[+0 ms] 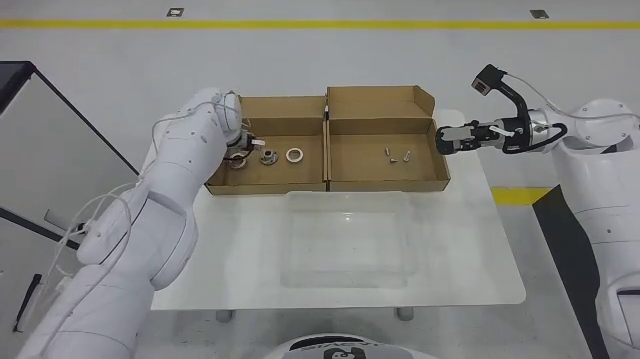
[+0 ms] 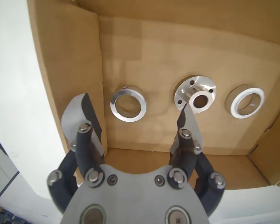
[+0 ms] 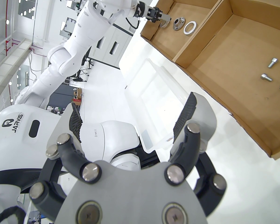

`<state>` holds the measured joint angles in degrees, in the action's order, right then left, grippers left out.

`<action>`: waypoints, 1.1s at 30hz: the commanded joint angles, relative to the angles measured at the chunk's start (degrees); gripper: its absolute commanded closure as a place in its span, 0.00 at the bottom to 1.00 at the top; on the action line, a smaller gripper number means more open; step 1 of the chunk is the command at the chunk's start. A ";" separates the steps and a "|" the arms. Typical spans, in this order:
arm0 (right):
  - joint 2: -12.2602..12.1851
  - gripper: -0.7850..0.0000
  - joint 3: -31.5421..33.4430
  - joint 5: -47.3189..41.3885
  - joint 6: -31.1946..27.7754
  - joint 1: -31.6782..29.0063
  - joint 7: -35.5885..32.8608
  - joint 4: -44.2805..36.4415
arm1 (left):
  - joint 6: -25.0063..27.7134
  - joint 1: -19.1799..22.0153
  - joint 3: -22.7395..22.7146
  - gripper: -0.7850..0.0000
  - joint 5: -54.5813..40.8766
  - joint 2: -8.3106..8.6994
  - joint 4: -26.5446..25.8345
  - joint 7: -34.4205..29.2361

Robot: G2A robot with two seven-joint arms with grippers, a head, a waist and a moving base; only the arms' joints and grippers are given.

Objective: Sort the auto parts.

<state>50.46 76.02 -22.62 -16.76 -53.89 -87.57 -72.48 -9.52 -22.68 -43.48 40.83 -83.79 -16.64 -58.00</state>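
Auto parts (image 1: 268, 156) lie in two groups, one in each of two open cardboard boxes set side by side on the white counter (image 1: 470, 259). In the left box (image 1: 300, 175) three metal pieces sit in a row, each apart from the next: a plain ring (image 2: 128, 117), a flanged hub (image 2: 187, 88) in the middle and a second ring (image 2: 234, 104). The left gripper (image 2: 135, 103) hangs over the plain ring, fingers spread wide and holding nothing; whether it touches the ring cannot be told. Three small bolts (image 3: 266, 77) lie close together in the right box (image 1: 360, 165). The right gripper (image 3: 133, 103) sits just outside that box's outer end wall, also wide and empty. A clear plastic bin (image 1: 345, 244) stands on the robot's side of the boxes.
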 commanded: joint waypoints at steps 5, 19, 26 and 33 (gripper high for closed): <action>0.00 0.00 0.00 0.00 0.00 0.00 0.00 0.00 | 13.43 -0.21 -4.60 0.00 -6.41 1.86 -5.86 6.69; 0.00 0.00 0.00 0.00 0.00 0.00 0.00 0.00 | 35.94 -24.25 -26.96 0.00 -14.31 13.39 -56.62 -1.59; 0.00 0.00 0.00 0.00 0.00 0.00 0.00 0.00 | 45.68 -39.06 -36.76 0.00 -25.53 16.68 -78.81 -9.56; 0.00 0.00 0.00 0.00 0.00 0.00 0.00 0.00 | 47.56 -43.36 -38.62 0.00 -33.93 19.24 -86.16 -8.25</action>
<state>50.46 76.02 -22.62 -16.76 -53.89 -87.57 -72.48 38.01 -66.02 -82.13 6.89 -64.61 -102.77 -66.29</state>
